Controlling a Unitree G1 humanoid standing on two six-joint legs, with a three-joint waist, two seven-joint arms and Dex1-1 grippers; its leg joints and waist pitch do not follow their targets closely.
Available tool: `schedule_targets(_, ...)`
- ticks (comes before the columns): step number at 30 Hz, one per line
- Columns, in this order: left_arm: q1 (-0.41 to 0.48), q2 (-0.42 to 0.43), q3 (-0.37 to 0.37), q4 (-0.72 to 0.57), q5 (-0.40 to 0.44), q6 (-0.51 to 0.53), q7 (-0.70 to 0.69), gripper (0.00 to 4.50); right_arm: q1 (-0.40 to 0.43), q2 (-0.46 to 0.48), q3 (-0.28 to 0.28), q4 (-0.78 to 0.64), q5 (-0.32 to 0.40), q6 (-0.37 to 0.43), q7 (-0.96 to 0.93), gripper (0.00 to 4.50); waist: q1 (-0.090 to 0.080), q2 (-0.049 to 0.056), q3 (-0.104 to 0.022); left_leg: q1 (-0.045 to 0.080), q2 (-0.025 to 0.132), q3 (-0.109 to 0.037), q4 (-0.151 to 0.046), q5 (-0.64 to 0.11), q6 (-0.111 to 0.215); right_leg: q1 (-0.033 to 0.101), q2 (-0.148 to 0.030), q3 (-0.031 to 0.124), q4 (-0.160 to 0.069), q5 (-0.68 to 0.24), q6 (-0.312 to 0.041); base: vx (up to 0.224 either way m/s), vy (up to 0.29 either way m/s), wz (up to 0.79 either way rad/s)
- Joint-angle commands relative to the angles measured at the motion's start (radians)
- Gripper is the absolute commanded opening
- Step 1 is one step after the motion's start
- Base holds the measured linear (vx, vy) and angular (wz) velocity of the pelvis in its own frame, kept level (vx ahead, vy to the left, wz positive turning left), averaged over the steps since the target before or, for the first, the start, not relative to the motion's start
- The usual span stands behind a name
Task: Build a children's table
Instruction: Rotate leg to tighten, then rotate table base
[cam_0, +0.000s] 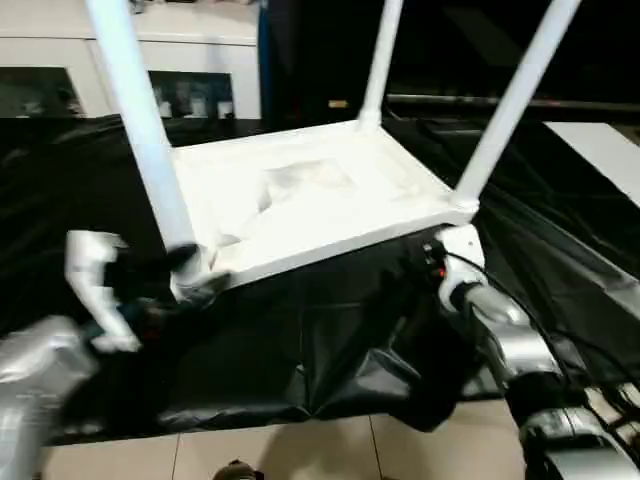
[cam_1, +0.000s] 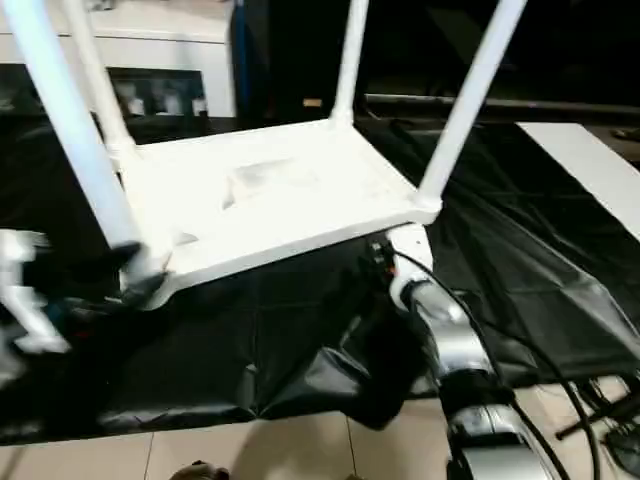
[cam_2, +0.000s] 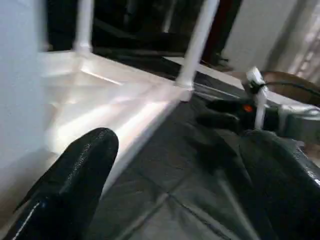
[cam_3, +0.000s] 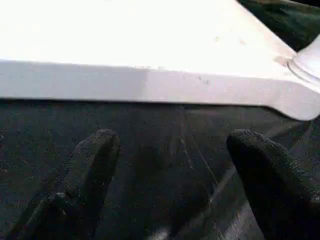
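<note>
Upside-down children's table (cam_0: 310, 205) on a black-covered counter (cam_0: 300, 340), legs pointing up.

The left hand (cam_2: 170, 185) sits by the near left corner leg (cam_0: 140, 120), fingers spread apart, gripping nothing. The right hand (cam_3: 175, 165) hovers beside the near right corner, fingers also apart and empty.

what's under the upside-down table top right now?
The children's table lies top-down, legs up, on the black cover of the work table, which shows along its near edge. What lies beneath the slab's middle is hidden. Both grippers sit open at its near corners.
</note>
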Motion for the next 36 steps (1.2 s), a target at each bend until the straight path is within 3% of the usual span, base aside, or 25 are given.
schedule_targets(1, -0.017, 0.000, -0.021, 0.003, 0.032, 0.003, 0.014, 4.47, -0.020, 0.001, 0.005, 0.012, -0.002, -0.013, 0.006, 3.86, -0.006, 0.014, -0.047, 0.036, 0.037, -0.017, -0.096, -0.464, -0.074, 0.017, -0.068, 0.044, -0.109, -0.460, -0.100, 0.000, 0.000, 0.00)
schedule_targets(3, -0.024, 0.008, -0.053, 0.037, 0.079, -0.002, 0.021, 4.47, -0.038, 0.008, 0.009, 0.037, -0.006, -0.021, 0.005, 3.86, -0.010, 0.020, -0.046, 0.041, 0.036, -0.016, -0.094, -0.477, -0.074, 0.015, -0.068, 0.042, -0.115, -0.480, -0.094, 0.000, 0.000, 0.00)
schedule_targets(4, -0.015, 0.022, -0.072, 0.050, 0.096, -0.001, 0.007, 4.47, -0.056, 0.013, 0.011, 0.061, -0.012, -0.031, -0.001, 3.86, -0.014, 0.017, -0.045, 0.040, 0.036, -0.016, -0.094, -0.485, -0.074, 0.013, -0.069, 0.040, -0.117, -0.489, -0.094, 0.000, 0.000, 0.00)
schedule_targets(6, 0.008, 0.040, -0.077, 0.029, 0.077, 0.013, -0.016, 4.47, -0.068, 0.015, 0.006, 0.076, -0.012, -0.040, -0.003, 3.86, -0.021, 0.017, -0.046, 0.037, 0.037, -0.020, -0.098, -0.500, -0.075, 0.022, -0.068, 0.034, -0.116, -0.493, -0.088, 0.000, 0.000, 0.00)
schedule_targets(7, 0.008, 0.040, -0.077, 0.029, 0.077, 0.013, -0.016, 4.47, -0.068, 0.015, 0.006, 0.076, -0.012, -0.040, -0.003, 3.86, -0.022, 0.020, -0.046, 0.037, 0.038, -0.020, -0.101, -0.506, -0.075, 0.023, -0.068, 0.033, -0.116, -0.477, -0.094, 0.000, 0.000, 0.00)
schedule_targets(8, 0.065, 0.085, -0.072, -0.026, 0.029, 0.057, -0.064, 4.47, -0.068, 0.014, 0.002, 0.078, -0.010, -0.044, -0.001, 3.86, -0.023, 0.021, -0.047, 0.038, 0.039, -0.021, -0.102, -0.522, -0.078, 0.022, -0.067, 0.033, -0.113, -0.463, -0.101, 0.000, 0.000, 0.00)
schedule_targets(10, 0.122, 0.137, -0.066, -0.066, 0.015, 0.085, -0.098, 4.47, -0.066, 0.011, 0.000, 0.083, -0.011, -0.051, 0.000, 3.86, -0.030, 0.019, -0.039, 0.038, 0.037, -0.020, -0.106, -0.571, -0.077, 0.016, -0.061, 0.028, -0.116, -0.494, -0.098, 0.000, 0.000, 0.00)
schedule_targets(12, 0.156, 0.169, -0.048, -0.070, 0.053, 0.063, -0.098, 4.47, -0.062, 0.009, -0.002, 0.083, -0.010, -0.055, 0.001, 3.86, -0.036, 0.023, -0.030, 0.055, 0.036, -0.020, -0.106, -0.658, -0.079, 0.006, -0.056, 0.010, -0.134, -0.582, -0.064, 0.000, 0.000, 0.00)
schedule_targets(13, 0.171, 0.185, -0.036, -0.065, 0.085, 0.042, -0.094, 4.47, -0.061, 0.009, -0.004, 0.087, -0.009, -0.059, 0.001, 3.86, -0.036, 0.023, -0.030, 0.055, 0.036, -0.020, -0.106, -0.658, -0.079, 0.006, -0.056, 0.010, -0.134, -0.582, -0.064, 0.000, 0.000, 0.00)
schedule_targets(14, 0.172, 0.186, -0.035, -0.064, 0.087, 0.041, -0.094, 4.47, -0.061, 0.009, -0.004, 0.087, -0.009, -0.060, 0.001, 3.86, -0.042, 0.036, -0.021, 0.067, 0.040, -0.014, -0.126, -0.741, -0.078, 0.013, -0.031, -0.035, -0.146, -0.603, -0.035, 0.000, 0.000, 0.00)
schedule_targets(15, 0.172, 0.181, 0.030, -0.035, 0.117, 0.002, -0.047, 4.47, -0.056, 0.008, -0.009, 0.084, -0.003, -0.062, 0.005, 3.86, -0.013, 0.067, -0.020, -0.025, 0.077, 0.016, -0.226, -0.852, -0.089, 0.110, 0.005, -0.062, 0.043, -0.374, -0.075, -0.085, -0.009, -0.05)
schedule_targets(16, 0.169, 0.179, 0.047, -0.027, 0.122, -0.008, -0.033, 4.47, -0.055, 0.008, -0.009, 0.085, -0.002, -0.064, 0.006, 3.86, 0.032, 0.060, -0.018, -0.101, 0.092, 0.053, -0.261, -0.905, -0.099, 0.155, 0.012, -0.062, 0.151, -0.235, -0.071, -0.088, -0.039, 0.16)
schedule_targets(17, 0.165, 0.173, 0.083, -0.011, 0.133, -0.028, -0.005, 4.47, -0.054, 0.008, -0.011, 0.087, 0.000, -0.067, 0.008, 3.86, 0.095, 0.052, -0.036, -0.080, 0.065, 0.132, -0.246, -0.754, -0.087, 0.119, 0.021, -0.004, 0.168, -0.300, -0.040, -0.088, -0.039, 0.16)
schedule_targets(18, 0.161, 0.169, 0.097, -0.004, 0.139, -0.035, 0.012, 4.47, -0.053, 0.009, -0.011, 0.087, 0.000, -0.068, 0.009, 3.86, 0.045, -0.010, -0.058, 0.006, 0.054, 0.116, -0.154, -0.567, -0.077, 0.070, -0.020, 0.044, 0.094, -0.569, 0.019, 0.054, -0.168, 0.14)
schedule_targets(19, 0.152, 0.162, 0.127, 0.010, 0.152, -0.049, 0.049, 4.47, -0.051, 0.009, -0.012, 0.089, 0.000, -0.070, 0.009, 3.86, 0.038, -0.078, -0.070, 0.098, 0.040, 0.070, 0.037, -0.356, -0.073, -0.034, -0.097, 0.073, -0.080, -0.849, 0.076, 0.100, -0.176, -0.01)
schedule_targets(20, 0.147, 0.158, 0.151, 0.017, 0.157, -0.055, 0.088, 4.47, -0.050, 0.011, -0.011, 0.095, -0.001, -0.073, 0.010, 3.86, 0.066, -0.014, -0.034, 0.001, -0.010, -0.049, 0.092, -0.001, 0.021, 0.024, -0.154, 0.164, -0.142, -0.962, -0.009, 0.100, -0.176, -0.01)
schedule_targets(21, 0.146, 0.158, 0.156, 0.019, 0.159, -0.055, 0.109, 4.47, -0.050, 0.012, -0.009, 0.100, -0.003, -0.074, 0.009, 3.86, 0.070, -0.010, -0.026, 0.007, 0.010, -0.049, 0.063, -0.029, 0.004, 0.024, -0.153, 0.139, -0.135, -0.892, -0.030, 0.000, 0.000, 0.00)
schedule_targets(22, 0.146, 0.157, 0.154, 0.020, 0.157, -0.052, 0.125, 4.47, -0.051, 0.014, -0.008, 0.103, -0.003, -0.077, 0.010, 3.86, 0.070, 0.020, -0.037, 0.049, 0.047, -0.035, -0.045, -0.289, -0.075, 0.000, -0.038, 0.066, -0.053, -0.494, -0.125, 0.000, 0.000, 0.00)
schedule_targets(23, 0.146, 0.157, 0.154, 0.020, 0.157, -0.052, 0.125, 4.47, -0.051, 0.014, -0.008, 0.103, -0.003, -0.077, 0.010, 3.86, 0.064, 0.029, -0.060, 0.065, 0.062, -0.041, -0.060, -0.329, -0.078, 0.009, -0.034, 0.063, -0.032, -0.349, -0.151, 0.000, 0.000, 0.00)
schedule_targets(24, 0.142, 0.151, 0.148, 0.026, 0.162, -0.053, 0.147, 4.47, -0.054, 0.017, -0.008, 0.106, -0.002, -0.078, 0.009, 3.86, 0.062, 0.040, -0.063, 0.064, 0.066, -0.040, -0.066, -0.323, -0.073, 0.013, -0.033, 0.063, -0.025, -0.211, -0.176, -0.011, 0.000, 0.21)
schedule_targets(25, 0.132, 0.136, 0.141, 0.027, 0.166, -0.058, 0.172, 4.47, -0.056, 0.022, -0.010, 0.104, 0.003, -0.081, 0.015, 3.86, 0.055, 0.043, -0.065, 0.055, 0.068, -0.032, -0.075, -0.287, -0.049, 0.027, -0.033, 0.057, -0.024, -0.058, -0.214, 0.000, 0.000, 0.00)
schedule_targets(27, 0.111, 0.104, 0.134, 0.021, 0.162, -0.064, 0.195, 4.47, -0.052, 0.030, -0.013, 0.088, 0.022, -0.086, 0.048, 3.86, 0.054, 0.036, -0.069, 0.025, 0.052, -0.018, -0.067, -0.181, -0.032, 0.053, -0.045, 0.060, -0.020, 0.086, -0.226, 0.000, 0.000, 0.00)
schedule_targets(30, 0.088, 0.066, 0.122, 0.004, 0.160, -0.074, 0.199, 4.47, -0.034, 0.037, -0.009, 0.049, 0.046, -0.089, 0.114, 3.86, 0.047, 0.037, -0.080, 0.013, 0.045, -0.015, -0.058, -0.082, -0.017, 0.065, -0.045, 0.056, -0.016, 0.212, -0.212, 0.000, 0.000, 0.00)
schedule_targets(33, 0.068, 0.039, 0.101, -0.003, 0.174, -0.086, 0.225, 4.47, -0.005, 0.042, 0.000, -0.010, 0.078, -0.081, 0.184, 3.86, 0.034, 0.033, -0.076, 0.008, 0.045, -0.015, -0.060, -0.072, -0.009, 0.068, -0.048, 0.057, -0.018, 0.245, -0.210, 0.000, 0.000, 0.00)
schedule_targets(36, 0.023, -0.018, 0.058, 0.011, 0.223, -0.113, 0.320, 4.47, 0.061, 0.047, 0.010, -0.148, 0.142, -0.058, 0.279, 3.86, 0.028, 0.034, -0.075, 0.013, 0.050, -0.015, -0.062, -0.095, 0.009, 0.074, -0.050, 0.058, -0.027, 0.238, -0.191, 0.000, 0.000, 0.00)
